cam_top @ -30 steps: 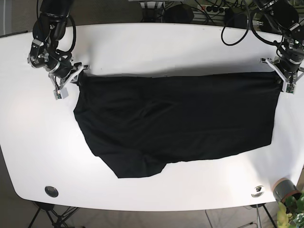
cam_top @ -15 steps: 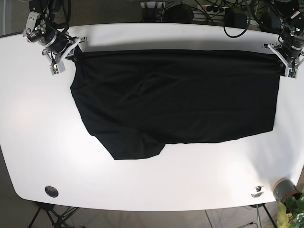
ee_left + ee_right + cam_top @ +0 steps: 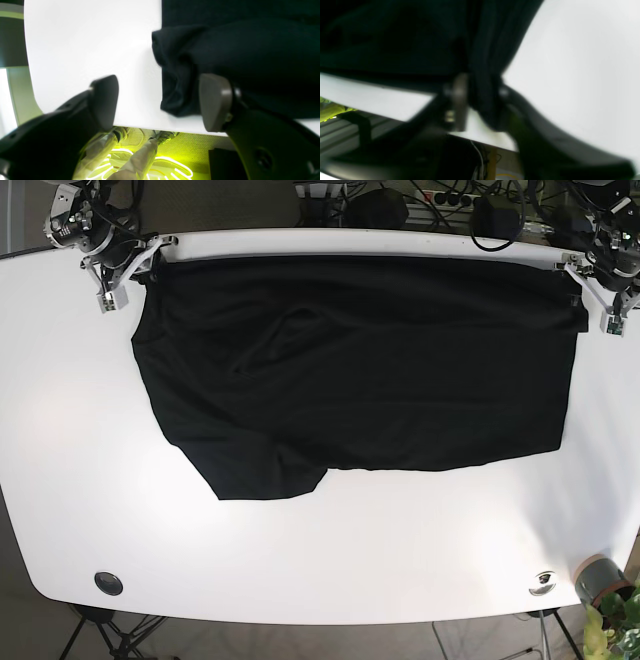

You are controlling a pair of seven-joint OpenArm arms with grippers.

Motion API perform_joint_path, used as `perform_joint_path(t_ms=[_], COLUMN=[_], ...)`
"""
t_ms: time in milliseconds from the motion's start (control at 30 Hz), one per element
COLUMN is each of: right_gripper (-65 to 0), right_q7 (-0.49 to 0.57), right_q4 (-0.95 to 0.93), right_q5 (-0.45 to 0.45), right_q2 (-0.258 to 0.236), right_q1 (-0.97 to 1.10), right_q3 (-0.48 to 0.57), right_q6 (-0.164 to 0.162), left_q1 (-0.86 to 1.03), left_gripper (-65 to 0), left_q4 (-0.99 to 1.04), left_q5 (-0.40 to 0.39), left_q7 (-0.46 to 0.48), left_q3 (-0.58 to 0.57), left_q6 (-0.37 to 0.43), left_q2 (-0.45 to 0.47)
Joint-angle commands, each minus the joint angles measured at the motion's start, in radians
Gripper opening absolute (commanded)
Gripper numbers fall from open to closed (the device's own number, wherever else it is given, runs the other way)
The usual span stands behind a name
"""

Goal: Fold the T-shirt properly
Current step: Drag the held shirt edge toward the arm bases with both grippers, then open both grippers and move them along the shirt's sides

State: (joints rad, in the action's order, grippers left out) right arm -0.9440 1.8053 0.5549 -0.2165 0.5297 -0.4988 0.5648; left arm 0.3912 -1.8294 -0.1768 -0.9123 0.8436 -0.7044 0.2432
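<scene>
From my left wrist view, my left hand (image 3: 160,102) is spread wide, its two dark fingers (image 3: 215,100) well apart and gripping nothing. A bunched corner of the black T-shirt (image 3: 180,75) lies on the white table (image 3: 87,50) between them, close to the table's edge. The rest of the shirt runs out of frame at the top and right, and my finger covers part of it. Below the edge is yellow-green glow and blurred shapes I cannot identify.

My right wrist view is heavily blurred. My right hand (image 3: 482,100) is opening around a dark fold of the T-shirt (image 3: 485,95), the cloth loose between the two fingers near the table (image 3: 570,75) edge. The fingertips themselves are too smeared to make out.

In the base view the T-shirt (image 3: 360,370) lies spread across the far half of the table (image 3: 320,560), its top edge along the far rim. My right hand (image 3: 118,268) is at the shirt's corner on the view's left, my left hand (image 3: 598,290) at the corner on the view's right. Both arms are cut off by the frame. A lower flap of cloth sticks out toward the near side, left of centre.
</scene>
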Motion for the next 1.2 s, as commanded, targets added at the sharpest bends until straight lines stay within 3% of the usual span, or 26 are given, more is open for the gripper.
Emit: perform_joint_path(t_ms=[0,167,267,433,767,1167], right_gripper=[-36.6,-26.3,-24.9,-25.5,-25.0,-25.7], right_q7=[0.015,0.010,0.010,0.010,-0.004,-0.051], right_q4=[0.023,0.093,0.133,0.139,0.064,-0.276], right_q5=[0.015,0.067,0.073,0.069,0.066,0.064], right_q2=[-0.014,0.024,0.032,0.032,0.021,-0.087], right_q1=[0.010,0.014,0.010,-0.039,-0.221,-0.530], right_q3=[-0.013,-0.080,-0.096,-0.094,-0.090,-0.050], right_q6=[0.001,0.001,-0.004,-0.010,-0.010,-0.010], left_q1=[0.010,0.022,0.025,0.032,-0.082,-0.134], left_gripper=[-19.6,-23.6,-25.1,-25.1,-25.3,-25.3], left_q4=[-0.019,-0.025,-0.023,-0.020,-0.013,-0.013], left_q5=[-0.003,-0.063,-0.194,-0.304,-0.307,-0.309], left_q7=[0.015,0.015,0.015,0.015,0.015,0.015], left_q3=[0.006,0.027,0.078,0.096,0.096,0.095], left_q6=[0.006,0.006,0.006,0.006,0.006,0.006], left_q2=[0.020,0.021,0.025,0.026,0.021,0.021])
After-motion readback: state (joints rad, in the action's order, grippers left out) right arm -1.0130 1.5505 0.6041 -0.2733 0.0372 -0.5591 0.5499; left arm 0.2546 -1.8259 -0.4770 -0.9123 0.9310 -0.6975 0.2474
